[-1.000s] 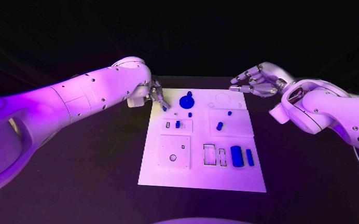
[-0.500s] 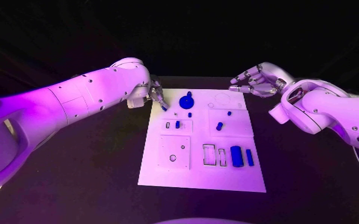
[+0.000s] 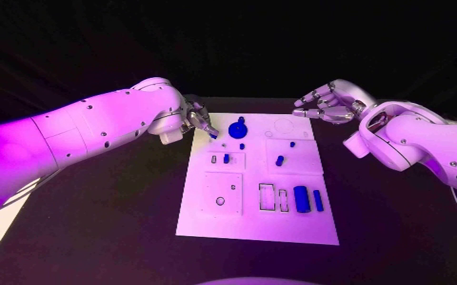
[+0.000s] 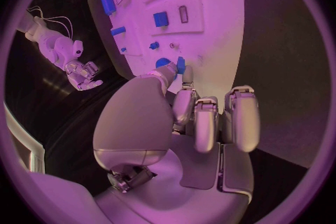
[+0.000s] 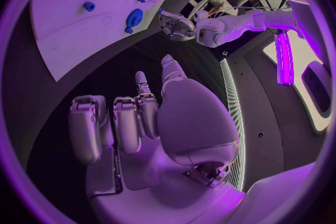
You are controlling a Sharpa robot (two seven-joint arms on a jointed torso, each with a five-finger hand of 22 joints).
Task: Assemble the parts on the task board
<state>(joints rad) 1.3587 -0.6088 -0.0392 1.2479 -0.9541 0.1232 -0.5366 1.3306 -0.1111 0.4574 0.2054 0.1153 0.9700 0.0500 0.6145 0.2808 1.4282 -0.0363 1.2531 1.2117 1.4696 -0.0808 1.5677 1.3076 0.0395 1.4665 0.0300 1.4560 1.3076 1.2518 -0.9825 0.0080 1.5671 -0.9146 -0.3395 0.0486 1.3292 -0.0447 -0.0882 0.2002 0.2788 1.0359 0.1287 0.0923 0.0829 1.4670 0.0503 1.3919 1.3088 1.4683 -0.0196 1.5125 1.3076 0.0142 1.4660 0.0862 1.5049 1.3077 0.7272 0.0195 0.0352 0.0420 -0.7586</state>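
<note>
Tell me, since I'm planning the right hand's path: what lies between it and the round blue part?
In the head view, only bare white task board with faint circular outlines lies between the right hand and the round blue part.

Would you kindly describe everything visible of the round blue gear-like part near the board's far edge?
The round blue gear-like part is a flat, toothed-looking disc, plastic by its look, with a small knob beside it. It lies flat on the white task board near the far edge. The left hand hovers next to it; whether a fingertip touches it cannot be told.
</note>
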